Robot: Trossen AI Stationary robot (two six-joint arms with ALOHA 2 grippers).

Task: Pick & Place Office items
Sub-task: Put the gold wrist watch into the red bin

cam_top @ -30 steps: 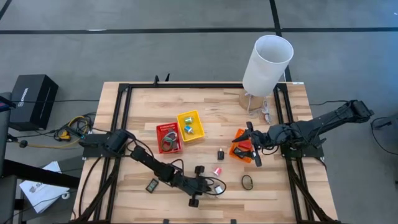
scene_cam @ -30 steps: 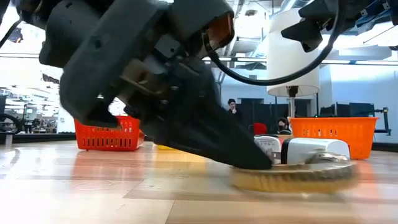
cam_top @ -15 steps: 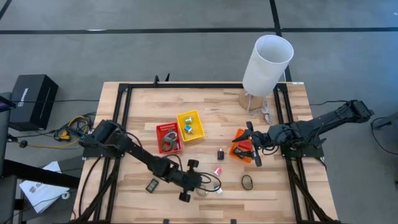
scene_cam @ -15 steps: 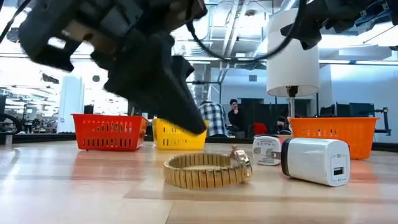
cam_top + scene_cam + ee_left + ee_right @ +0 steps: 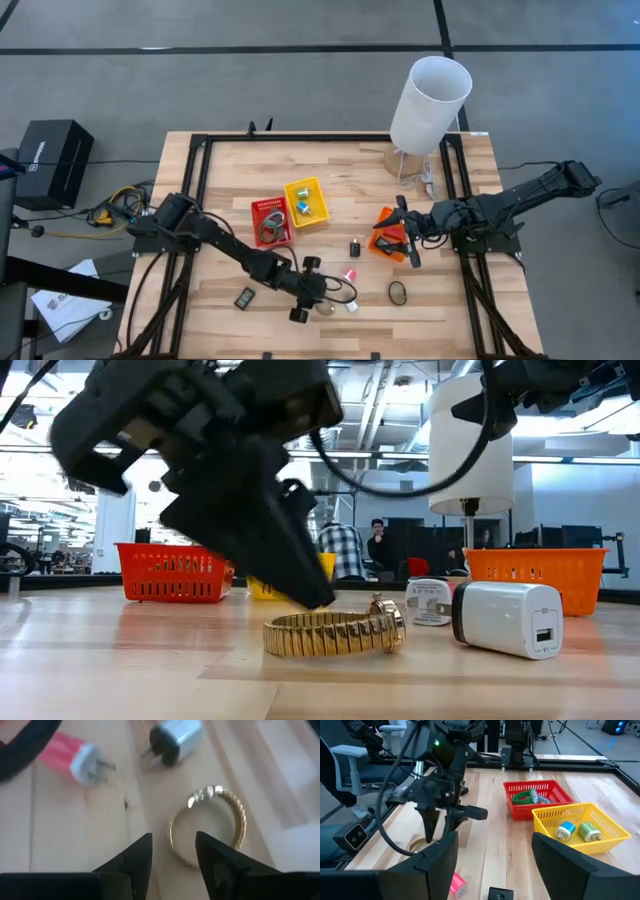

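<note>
Holding rings, red tray (image 5: pixel 271 221) adjoins yellow tray (image 5: pixel 306 202).

The table (image 5: pixel 230 170) is pale wood, planked, with visible grain and a soft satin sheen. On it lies a watch band (image 5: pixel 335 632) of gold-coloured metal, ribbed in fine links and shiny. To its right sits a charger block (image 5: pixel 505 618) of smooth white plastic, slightly glossy, with a dark end face. A pink plug (image 5: pixel 70 757) looks like glossy plastic with bare metal prongs. The red basket (image 5: pixel 175 572), yellow basket (image 5: pixel 577 827) and orange basket (image 5: pixel 540 575) are slotted plastic. The far tall cylinder (image 5: pixel 430 100) is matt white. The left gripper (image 5: pixel 172 857) has matt black fingers.
</note>
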